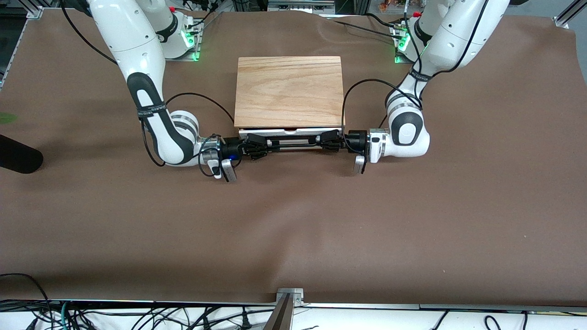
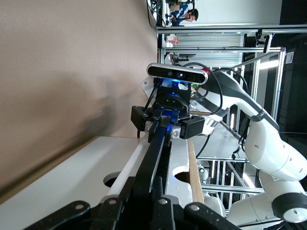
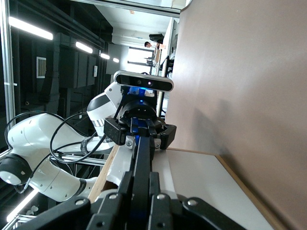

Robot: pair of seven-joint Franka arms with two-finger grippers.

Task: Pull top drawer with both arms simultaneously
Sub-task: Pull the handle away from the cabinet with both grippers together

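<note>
The top drawer (image 1: pixel 300 132) has a white front panel and one wide black bar handle (image 1: pixel 293 140). It is shut, right under the oak-grain top board (image 1: pixel 289 89). My right gripper (image 1: pixel 263 145) is shut on the handle's end toward the right arm. My left gripper (image 1: pixel 326 140) is shut on the other end. In the left wrist view my left gripper (image 2: pixel 156 191) clamps the bar (image 2: pixel 158 153). In the right wrist view my right gripper (image 3: pixel 140 189) clamps the bar (image 3: pixel 142 153).
The cabinet stands on a brown table cover (image 1: pixel 293 229) between the two arm bases. A dark object (image 1: pixel 18 156) lies at the table edge toward the right arm's end. Cables run along the table edge nearest the front camera.
</note>
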